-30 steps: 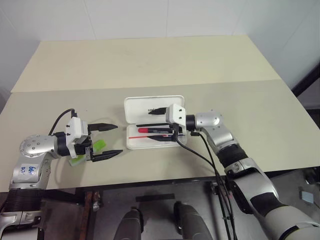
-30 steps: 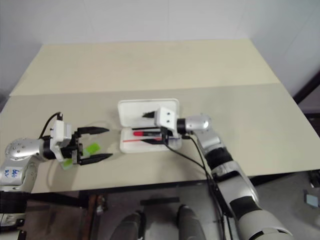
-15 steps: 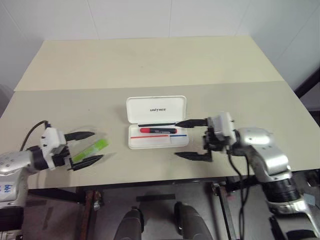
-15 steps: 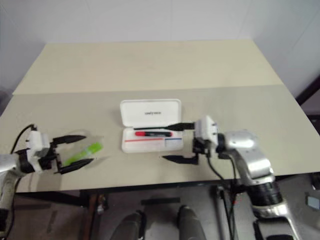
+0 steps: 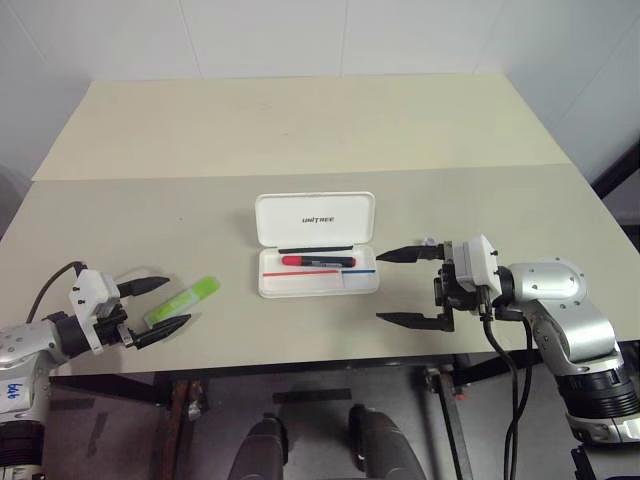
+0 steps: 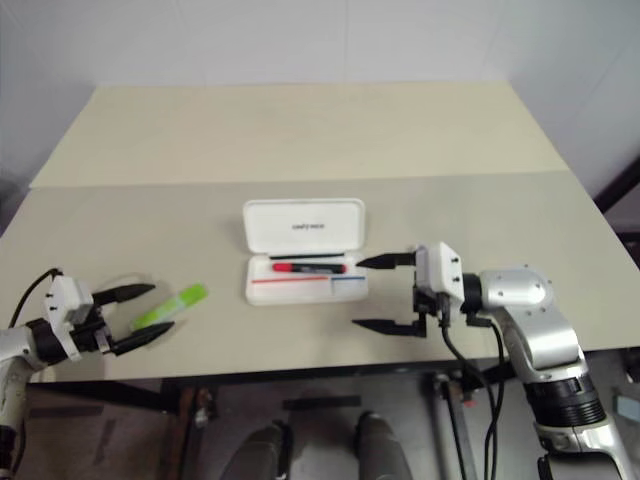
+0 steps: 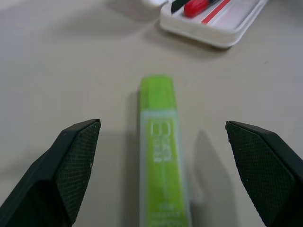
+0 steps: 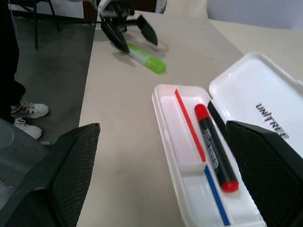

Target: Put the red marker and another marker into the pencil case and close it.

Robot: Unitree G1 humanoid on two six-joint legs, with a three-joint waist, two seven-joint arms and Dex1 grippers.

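Left pincer (image 5: 158,306) astride green marker (image 5: 183,298), unobstructed.

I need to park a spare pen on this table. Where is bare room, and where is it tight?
Bare: the far table beyond the pencil case, and between it and the green marker. Tight: the left hand straddles that marker; the right hand sits open beside the case.
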